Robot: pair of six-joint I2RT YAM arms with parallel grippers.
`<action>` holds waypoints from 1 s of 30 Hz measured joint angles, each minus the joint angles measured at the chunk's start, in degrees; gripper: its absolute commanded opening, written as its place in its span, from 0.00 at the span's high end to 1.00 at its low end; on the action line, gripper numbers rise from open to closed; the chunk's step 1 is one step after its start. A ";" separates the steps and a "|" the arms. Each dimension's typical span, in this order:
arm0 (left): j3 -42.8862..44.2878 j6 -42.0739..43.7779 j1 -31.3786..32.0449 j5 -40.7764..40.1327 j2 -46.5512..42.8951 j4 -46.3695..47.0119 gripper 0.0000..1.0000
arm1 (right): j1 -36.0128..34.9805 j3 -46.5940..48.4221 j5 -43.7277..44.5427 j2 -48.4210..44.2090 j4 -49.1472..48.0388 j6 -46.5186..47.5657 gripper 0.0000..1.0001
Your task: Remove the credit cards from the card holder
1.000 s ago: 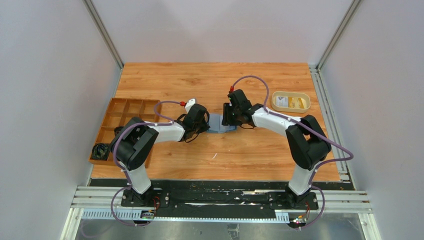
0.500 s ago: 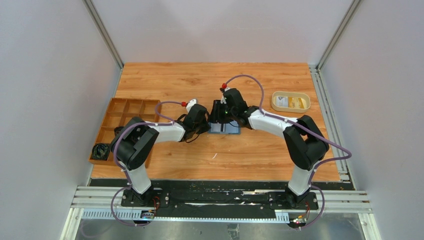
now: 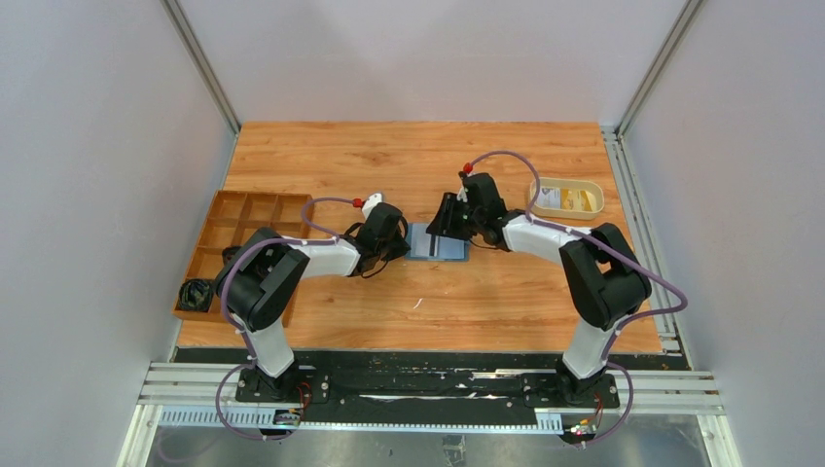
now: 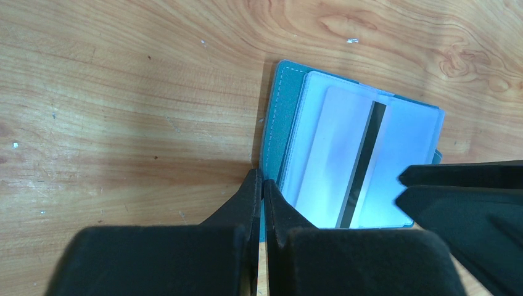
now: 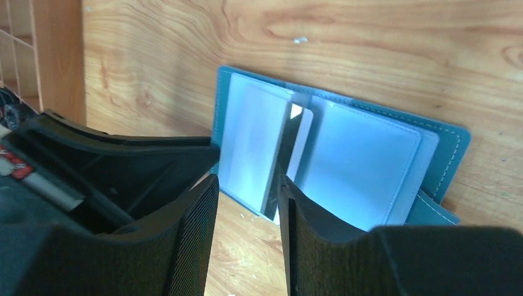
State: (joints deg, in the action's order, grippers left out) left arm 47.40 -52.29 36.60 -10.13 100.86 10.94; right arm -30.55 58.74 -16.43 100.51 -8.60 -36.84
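i see the card holder (image 4: pixel 271 123) as teal-blue with a line of pale stitching along its edge, and the credit card (image 4: pixel 330 154) inside it whitish with one black stripe. the table (image 4: pixel 123 92) under the card holder is orange-brown with darker wood grain.

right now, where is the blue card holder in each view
Top external: card holder just above picture centre.
Left wrist: card holder centre-right, open, at the shut left hand's tips.
Right wrist: card holder centre, open.
Shared landmark: dark stripe on the credit card, both wrist views.
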 measured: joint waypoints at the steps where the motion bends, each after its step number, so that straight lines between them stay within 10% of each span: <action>1: 0.00 0.00 0.00 0.00 0.00 0.00 1.00 | 0.37 -0.85 -0.61 0.68 -1.07 -0.46 0.56; 30: -0.07 0.04 -0.02 -0.48 0.00 0.04 1.00 | 2.19 -9.33 -12.96 8.31 -25.70 -13.88 0.63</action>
State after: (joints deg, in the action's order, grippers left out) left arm 47.33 -52.25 36.58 -10.61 100.86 10.98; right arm -28.36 49.41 -29.39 108.81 -34.30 -50.72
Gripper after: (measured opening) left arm 0.011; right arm 0.382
